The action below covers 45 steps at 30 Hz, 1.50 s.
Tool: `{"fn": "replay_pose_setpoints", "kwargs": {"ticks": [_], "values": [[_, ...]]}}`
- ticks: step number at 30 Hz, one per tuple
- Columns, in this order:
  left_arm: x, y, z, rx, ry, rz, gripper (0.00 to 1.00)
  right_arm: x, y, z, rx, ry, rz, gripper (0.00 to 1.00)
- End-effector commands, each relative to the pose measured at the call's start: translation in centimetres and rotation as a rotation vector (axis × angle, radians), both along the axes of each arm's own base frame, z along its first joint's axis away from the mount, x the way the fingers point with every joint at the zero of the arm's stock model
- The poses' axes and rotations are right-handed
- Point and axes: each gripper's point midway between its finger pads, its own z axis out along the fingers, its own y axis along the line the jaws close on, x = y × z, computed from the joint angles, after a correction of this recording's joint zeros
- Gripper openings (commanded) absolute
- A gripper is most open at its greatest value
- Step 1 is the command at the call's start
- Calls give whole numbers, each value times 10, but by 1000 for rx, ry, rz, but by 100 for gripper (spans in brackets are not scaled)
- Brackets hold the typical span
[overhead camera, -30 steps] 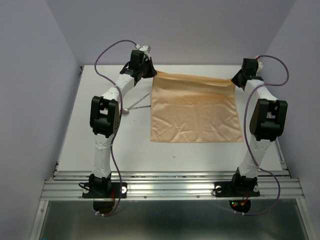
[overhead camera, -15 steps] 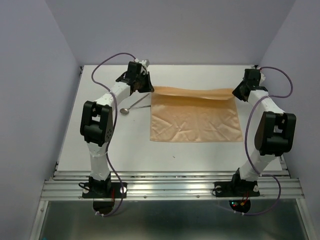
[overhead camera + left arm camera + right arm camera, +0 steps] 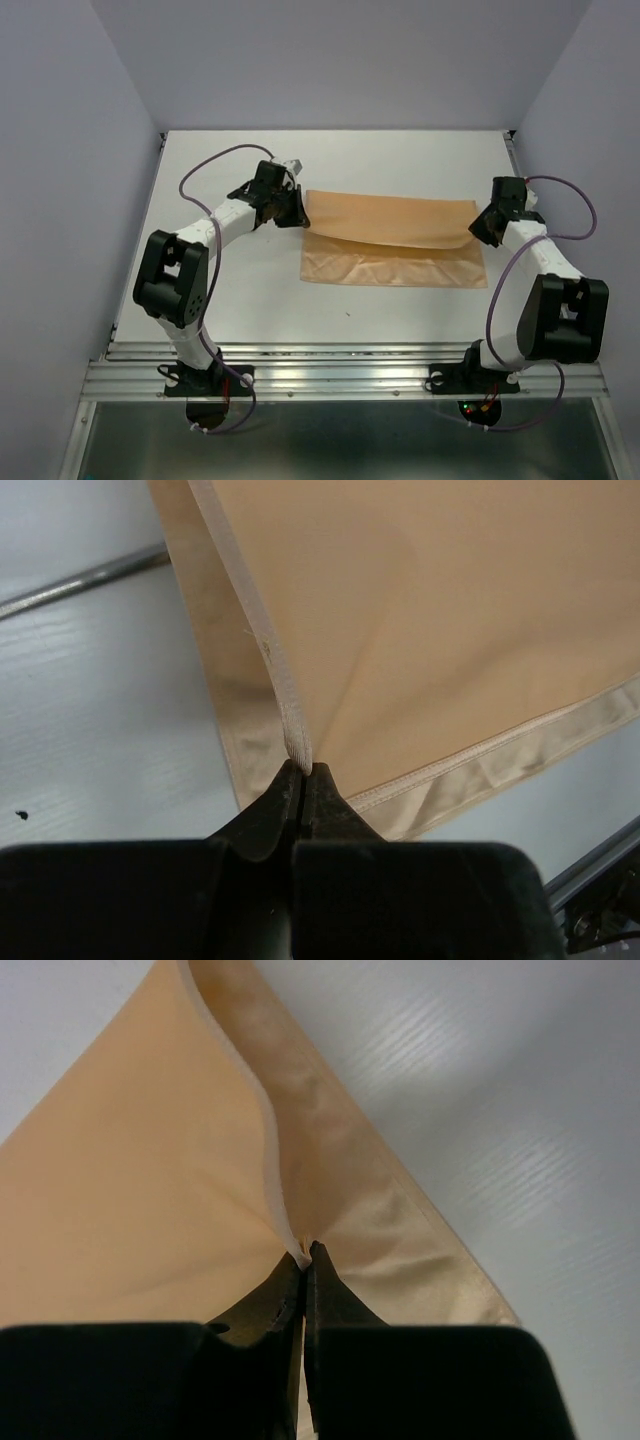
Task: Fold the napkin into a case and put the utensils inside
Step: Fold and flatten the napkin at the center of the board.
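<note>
The peach-orange napkin (image 3: 390, 215) lies mid-table, its far edge lifted and drawn over the lower layer (image 3: 390, 270), which shows along the near side. My left gripper (image 3: 298, 210) is shut on the napkin's left far corner, with the hem pinched between the tips in the left wrist view (image 3: 303, 768). My right gripper (image 3: 478, 228) is shut on the right far corner, also seen in the right wrist view (image 3: 308, 1252). A thin silver utensil handle (image 3: 90, 578) lies on the table left of the cloth. In the top view the utensils are hidden under my left arm. No case shows.
The white table (image 3: 400, 160) is walled at the back and both sides. An aluminium rail (image 3: 340, 370) runs along the near edge by the arm bases. A small dark speck (image 3: 348, 314) lies near the napkin's front edge.
Both grippers have moved toward the near edge with the napkin's far edge, folding it over the lower half. The spoon, seen earlier left of the cloth, is now covered by my left arm.
</note>
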Motion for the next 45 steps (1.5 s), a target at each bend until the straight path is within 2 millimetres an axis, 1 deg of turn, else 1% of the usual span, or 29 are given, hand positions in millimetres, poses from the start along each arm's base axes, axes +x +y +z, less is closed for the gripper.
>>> {"fn": "replay_pose_setpoints", "kwargs": {"ticks": [1,2,3,6,9,10,12,13,15,19,21,23,25,28,35,36,38,40,42,45], "values": [[-17,2,17,-34,-37,3,0,-21,2,8,23,-6,-39,1],[-19,2,17,-36,-34,3,0,-26,3,10,28,-11,-42,1],[-24,2,16,-36,-29,-1,0,-34,5,4,35,4,-46,1],[-31,-3,13,-36,-20,-14,0,-46,9,-1,55,18,-56,1],[-37,-5,6,-26,-6,-20,0,-53,11,-4,71,31,-66,1],[-38,-5,4,-23,-4,-19,0,-57,12,-8,72,41,-68,1],[-41,-5,5,-24,-2,-20,0,-61,12,-7,74,41,-74,1],[-44,-4,4,-21,4,-17,0,-63,12,-6,72,38,-79,1],[-46,-5,12,-24,-9,-23,0,-63,11,-2,65,29,-83,1],[-54,-3,27,-18,-16,-45,0,-66,3,13,24,7,-106,1],[-56,-2,31,-14,-25,-57,0,-69,-1,23,3,-8,-113,1],[-62,-2,29,-6,-12,-68,0,-72,-5,27,-22,-7,-117,1],[-67,-2,25,-1,-3,-75,0,-78,-5,27,-31,4,-120,1],[-73,-3,16,4,23,-82,0,-87,-4,19,-26,35,-128,1],[-89,-12,-5,12,69,-117,0,-99,-3,-1,-15,78,-155,1],[-93,-13,-10,15,80,-123,0,-100,-4,-2,-18,81,-158,1],[-94,-14,-13,14,83,-126,0,-100,-4,-3,-18,87,-161,1],[-98,-13,-21,24,99,-129,0,-101,-5,-4,-21,90,-169,1],[-100,-12,-29,36,115,-127,0,-102,-6,-8,-23,104,-177,1],[-102,-11,-35,48,130,-125,0,-104,-7,-13,-22,121,-190,2]]}}
